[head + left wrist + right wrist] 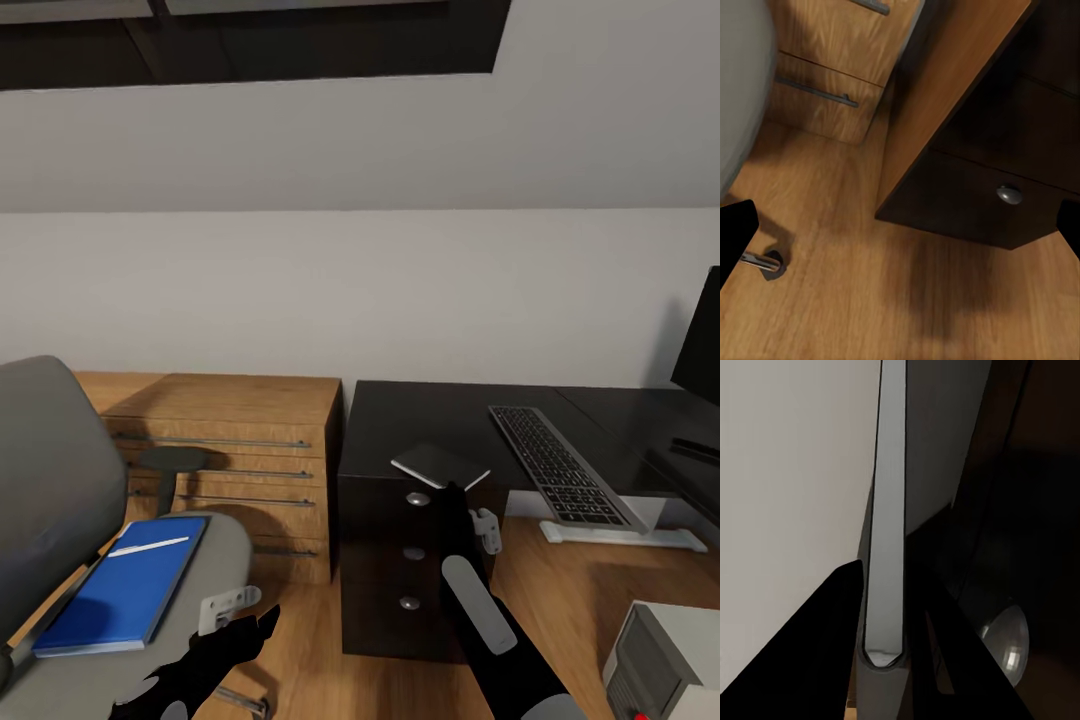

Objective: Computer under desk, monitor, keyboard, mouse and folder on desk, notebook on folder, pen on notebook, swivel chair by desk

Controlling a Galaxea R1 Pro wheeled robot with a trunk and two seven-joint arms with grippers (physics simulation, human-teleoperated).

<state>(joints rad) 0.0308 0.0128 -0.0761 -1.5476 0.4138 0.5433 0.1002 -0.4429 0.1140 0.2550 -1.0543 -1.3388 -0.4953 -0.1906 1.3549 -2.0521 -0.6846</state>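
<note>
The desk (450, 410), the black surface, runs from 12 to 3 o'clock, and the swivel chair (60, 470) at 9 carries the blue folder (125, 585). The keyboard (560, 465) lies at 2. The right gripper (447, 488) pinches the notebook (440, 465) by one edge over the desk's front corner; it looks thin, stiff, light, probably slick, so an edge pinch suits it. The left gripper (240, 625) hangs spread at 7.

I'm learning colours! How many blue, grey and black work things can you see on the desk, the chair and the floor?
Blue: 1, the folder on the swivel chair.
Grey: 2, the notebook in the right hand, and the computer on the floor.
Black: 2, the keyboard and the monitor on the desk.
Total: 5
</note>
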